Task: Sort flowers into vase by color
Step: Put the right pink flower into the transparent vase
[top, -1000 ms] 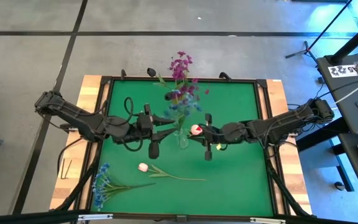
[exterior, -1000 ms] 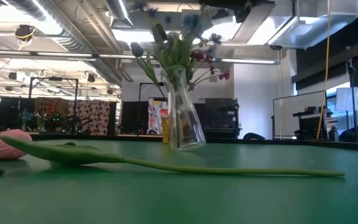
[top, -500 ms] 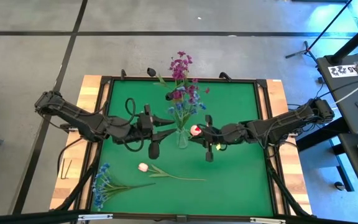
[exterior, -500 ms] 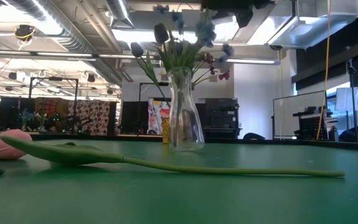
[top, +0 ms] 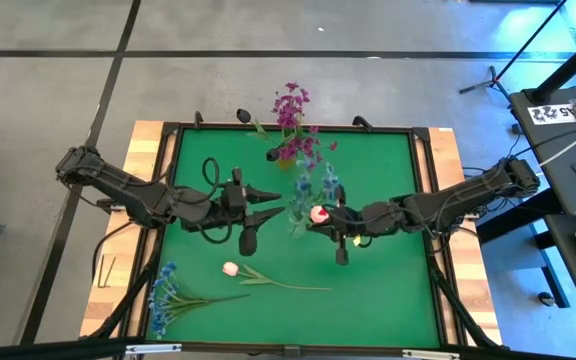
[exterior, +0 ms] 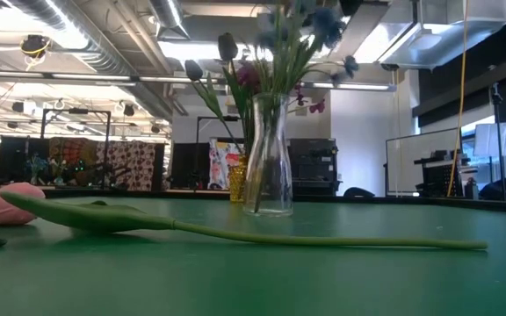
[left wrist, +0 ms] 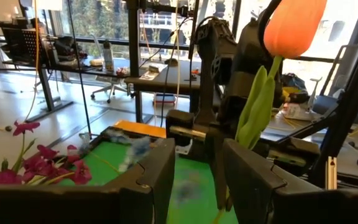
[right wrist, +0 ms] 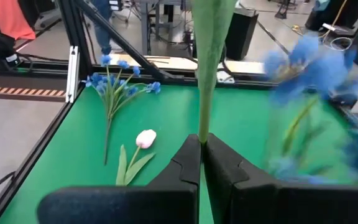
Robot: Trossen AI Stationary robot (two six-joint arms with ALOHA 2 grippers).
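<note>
right hand [right wrist: 201,149] pinching tulip stem [right wrist: 205,74] | beside vase [top: 296,222] | mid-table

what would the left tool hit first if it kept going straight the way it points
Most likely the clear glass vase of blue flowers, which stands just ahead of the left tool in the high view. Beyond it, the right tool holds a pink-orange tulip by its stem. Heights are unclear, so it might pass above the vase.

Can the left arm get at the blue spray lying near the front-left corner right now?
Probably yes. The left tool is open and holds nothing, and the blue spray lies alone on bare mat on that arm's side. The pink tulip lies beside it but not across it. The right tool is shut on a tulip stem.
</note>
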